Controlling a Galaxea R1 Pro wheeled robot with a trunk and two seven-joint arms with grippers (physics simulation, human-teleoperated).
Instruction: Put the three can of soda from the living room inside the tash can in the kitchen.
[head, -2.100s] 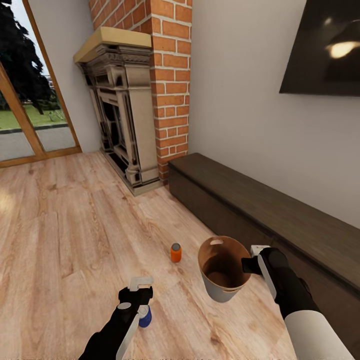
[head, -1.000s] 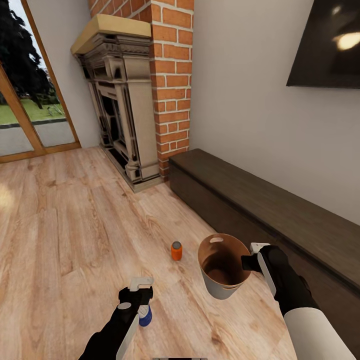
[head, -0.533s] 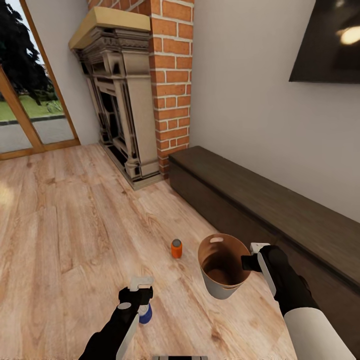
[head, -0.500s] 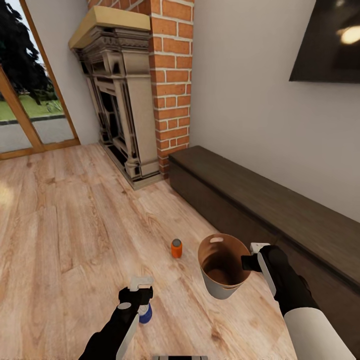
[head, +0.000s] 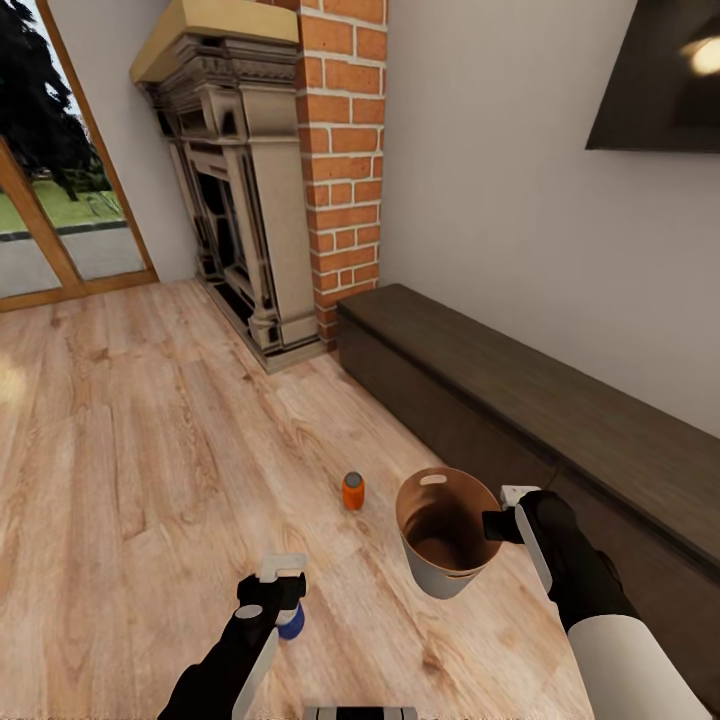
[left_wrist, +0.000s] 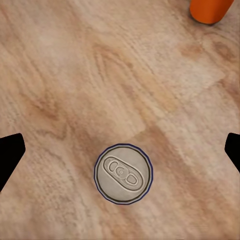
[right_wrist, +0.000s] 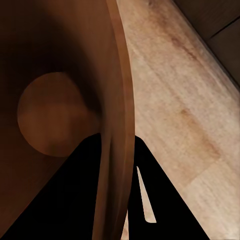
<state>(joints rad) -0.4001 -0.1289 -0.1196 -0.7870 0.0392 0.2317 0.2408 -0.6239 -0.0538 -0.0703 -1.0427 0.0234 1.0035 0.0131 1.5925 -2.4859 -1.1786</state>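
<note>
Left gripper (head: 283, 578) sits low over the brown plank floor (head: 120, 480), fingers spread wide and holding nothing; left wrist view looks straight down on the dark blue soda can (left_wrist: 123, 173), upright on the floor, grey pull-tab top up, centred between the two black fingertips (left_wrist: 9, 155) with clear gap on both sides. In head view the blue can (head: 291, 624) is mostly hidden under the gripper body. Right gripper (head: 497, 524) is clamped on the rim of the trash can (head: 440, 560); right wrist view shows one finger inside and one outside the wall (right_wrist: 117, 150), orange-brown interior and round bottom visible, nothing inside it. The bucket hangs clear of the floor, tilted slightly toward the camera, slot near the far rim, just right of the left gripper and in front of the low cabinet. One orange soda can (head: 353, 491) stands upright on the floor a bit further out, between the left gripper and the bucket, apart from both; its edge also shows in the left wrist view (left_wrist: 210, 10). Beyond: long dark-wood cabinet (head: 520, 410) along the right wall, red-brick fireplace (head: 290, 190) at its far end, wood-framed glass door (head: 50, 200) at far left, dark screen (head: 660, 80) on the wall above the cabinet.
</note>
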